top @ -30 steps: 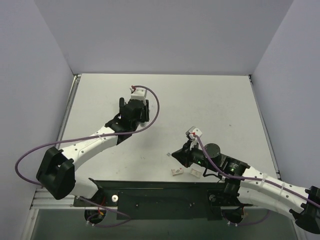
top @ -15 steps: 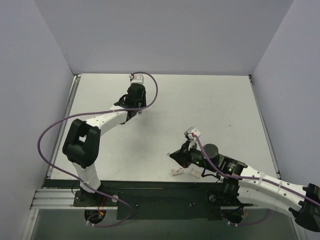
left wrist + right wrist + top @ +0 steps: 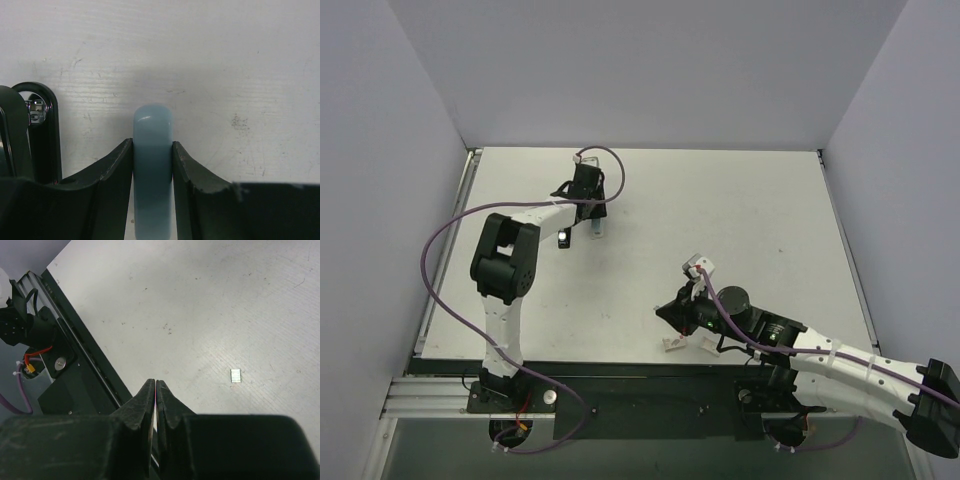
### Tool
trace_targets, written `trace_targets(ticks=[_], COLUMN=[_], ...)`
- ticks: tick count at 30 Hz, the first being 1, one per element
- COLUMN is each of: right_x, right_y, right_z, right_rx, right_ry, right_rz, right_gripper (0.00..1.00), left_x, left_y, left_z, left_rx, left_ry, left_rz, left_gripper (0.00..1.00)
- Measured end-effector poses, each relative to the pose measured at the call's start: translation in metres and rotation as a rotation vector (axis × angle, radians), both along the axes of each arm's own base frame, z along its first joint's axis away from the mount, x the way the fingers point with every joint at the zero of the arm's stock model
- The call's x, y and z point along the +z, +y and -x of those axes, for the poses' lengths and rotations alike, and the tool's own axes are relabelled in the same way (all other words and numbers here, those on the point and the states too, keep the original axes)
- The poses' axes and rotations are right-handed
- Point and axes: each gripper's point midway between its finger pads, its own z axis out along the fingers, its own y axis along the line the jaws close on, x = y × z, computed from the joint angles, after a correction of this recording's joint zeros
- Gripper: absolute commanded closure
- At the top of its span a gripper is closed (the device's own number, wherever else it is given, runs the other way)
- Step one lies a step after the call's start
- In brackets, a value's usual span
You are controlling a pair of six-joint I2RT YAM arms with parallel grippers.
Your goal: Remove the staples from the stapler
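Left gripper (image 3: 153, 155): pinching the blue stapler (image 3: 152, 125) between its fingers; arm swung farther out this past second. Right gripper (image 3: 155, 386): pressed together. Staples (image 3: 235, 375): small strip lying ahead of it, so unloading is likely partly done.

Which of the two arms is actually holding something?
The left arm's fingers clamp the pale blue stapler; the right arm's fingers are pressed together, nothing visible between them.
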Motion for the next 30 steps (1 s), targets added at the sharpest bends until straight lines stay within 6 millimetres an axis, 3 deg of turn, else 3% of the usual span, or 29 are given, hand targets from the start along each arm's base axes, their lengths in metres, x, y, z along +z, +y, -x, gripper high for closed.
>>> trace_targets(ticks=[6, 8, 12, 15, 18, 30], right_x=[0.001, 0.001, 0.001, 0.001, 0.001, 0.002], right_y=[0.002, 0.002, 0.003, 0.003, 0.003, 0.002], right_z=[0.001, 0.002, 0.002, 0.003, 0.003, 0.008], right_rx=[0.006, 0.010, 0.010, 0.012, 0.011, 0.024], right_ry=[-0.001, -0.001, 0.004, 0.004, 0.005, 0.007], right_rz=[-0.004, -0.005, -0.008, -0.008, -0.007, -0.006], right_gripper=[0.98, 0.94, 0.77, 0.69, 0.64, 0.57], left_x=[-0.001, -0.001, 0.000, 0.001, 0.004, 0.009], left_y=[0.000, 0.000, 0.000, 0.000, 0.000, -0.004], left_z=[-0.001, -0.001, -0.001, -0.001, 0.000, 0.006], left_rx=[0.014, 0.016, 0.021, 0.030, 0.035, 0.028], left_ry=[0.003, 0.003, 0.002, 0.002, 0.002, 0.014], left_rz=[0.037, 0.042, 0.047, 0.056, 0.061, 0.067], left_gripper=[1.00, 1.00, 1.00, 0.78, 0.64, 0.48])
